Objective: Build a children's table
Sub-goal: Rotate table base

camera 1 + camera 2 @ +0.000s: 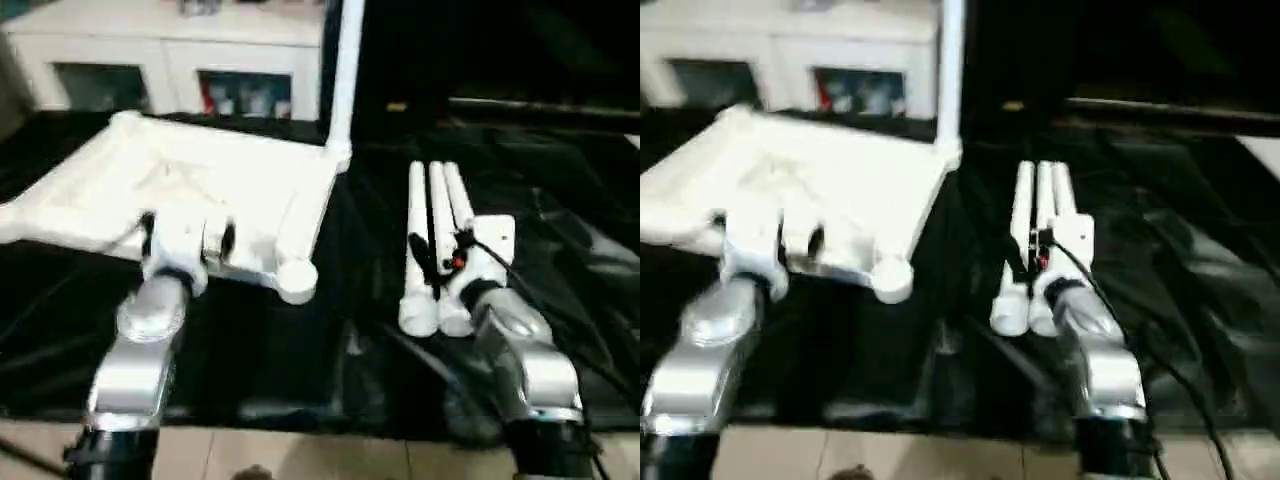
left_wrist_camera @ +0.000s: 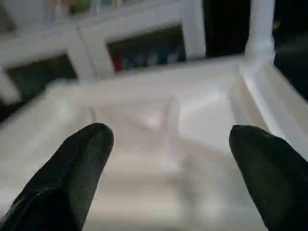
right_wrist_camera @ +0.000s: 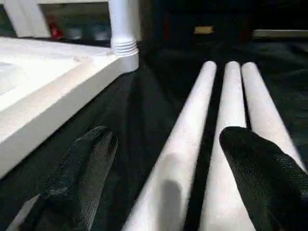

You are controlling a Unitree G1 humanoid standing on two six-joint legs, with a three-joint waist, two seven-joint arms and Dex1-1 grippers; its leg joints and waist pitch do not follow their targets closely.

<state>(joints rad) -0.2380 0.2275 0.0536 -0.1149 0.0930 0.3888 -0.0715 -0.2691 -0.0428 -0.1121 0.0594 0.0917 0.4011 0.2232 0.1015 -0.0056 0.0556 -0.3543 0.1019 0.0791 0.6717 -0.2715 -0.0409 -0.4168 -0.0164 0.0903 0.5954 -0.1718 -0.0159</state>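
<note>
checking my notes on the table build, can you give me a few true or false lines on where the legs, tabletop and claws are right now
1. One leg already stands upright in a corner socket of the tabletop. True.
2. Four loose legs lie side by side on the black cloth. False: three loose legs lie there.
3. The tabletop lies with its ribbed underside up. True.
4. The right claw is shut around a leg. False: its fingers stand apart above the loose legs, holding nothing.
5. The left claw is open over the tabletop. True.
</note>
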